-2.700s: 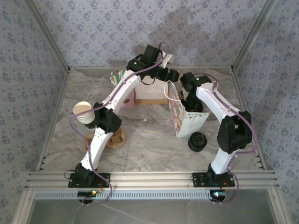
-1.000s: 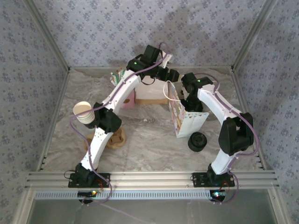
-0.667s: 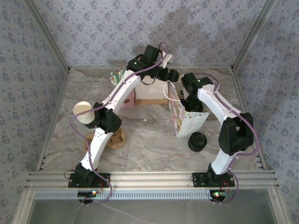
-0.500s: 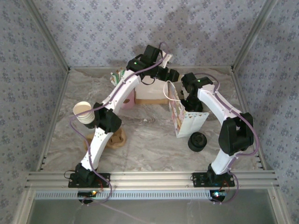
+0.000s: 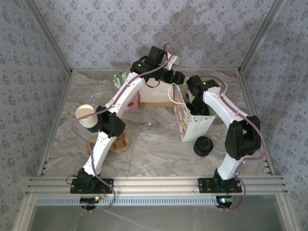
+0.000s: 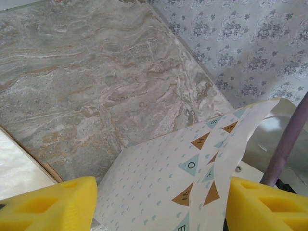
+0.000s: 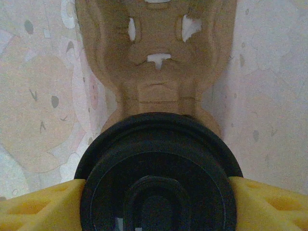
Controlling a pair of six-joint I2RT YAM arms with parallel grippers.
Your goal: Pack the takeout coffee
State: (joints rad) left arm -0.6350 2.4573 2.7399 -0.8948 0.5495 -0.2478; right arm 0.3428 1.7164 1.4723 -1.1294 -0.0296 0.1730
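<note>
Left arm [image 5: 126,96] reaches far forward, elbow bent, wrist turned right. Left gripper [image 6: 161,204] gapes wide. Right arm [image 5: 226,113] arches up and forward, wrist pointing down. Right gripper [image 7: 156,202] fingers [image 7: 41,204] flank the takeout coffee [image 7: 156,168] lid, grip unclear.

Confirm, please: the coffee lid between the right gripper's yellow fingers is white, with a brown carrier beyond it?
No: the lid is black, not white, as the right wrist view shows. It sits between the yellow fingers, brown carrier beyond.
</note>
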